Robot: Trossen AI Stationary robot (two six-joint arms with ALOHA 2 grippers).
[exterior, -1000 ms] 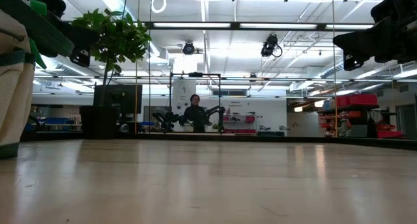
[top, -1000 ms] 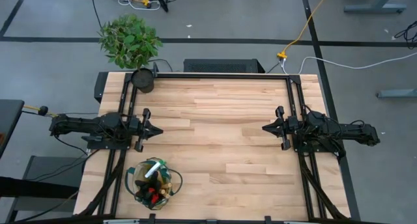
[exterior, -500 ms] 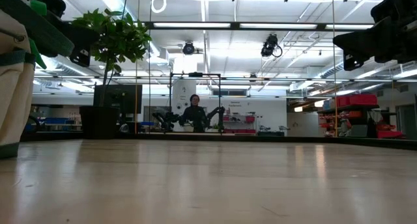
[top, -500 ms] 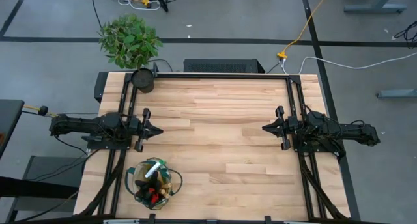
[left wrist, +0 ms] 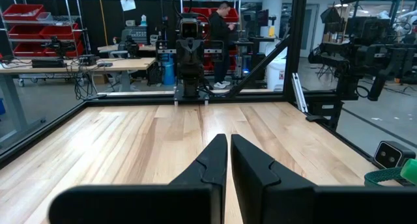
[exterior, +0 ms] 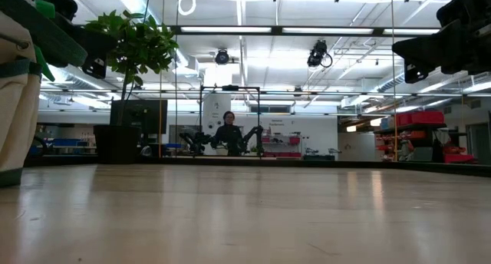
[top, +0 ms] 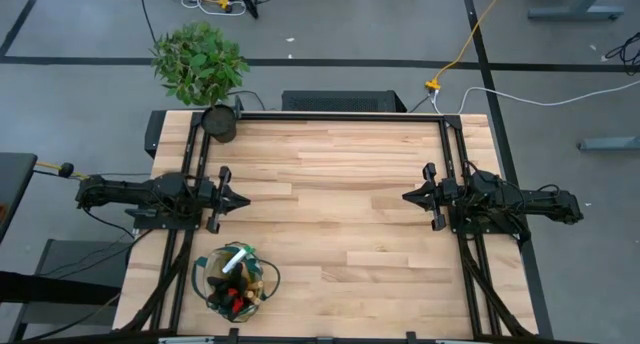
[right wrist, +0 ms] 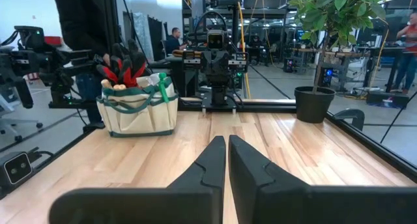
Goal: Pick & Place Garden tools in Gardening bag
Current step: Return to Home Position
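1. Framing the bench with black rails along both sides and the far edge; leaving open planks across the whole middle.
2. Keeping to the far left corner: black pot with a leafy plant.
3. Hanging above the left side: left gripper, fingers pressed together, pointing toward the bench centre.
4. Hanging above the right side, facing it and well apart: right gripper, fingers likewise pressed together.
5. Sitting at the near left corner: gardening bag, near the left gripper but apart from it, well apart from the right gripper.
6. Poking above the bag rim: spray bottle with a green nozzle, red-and-black glove.
7. Hanging in the room behind: white card, writing too small for reading.
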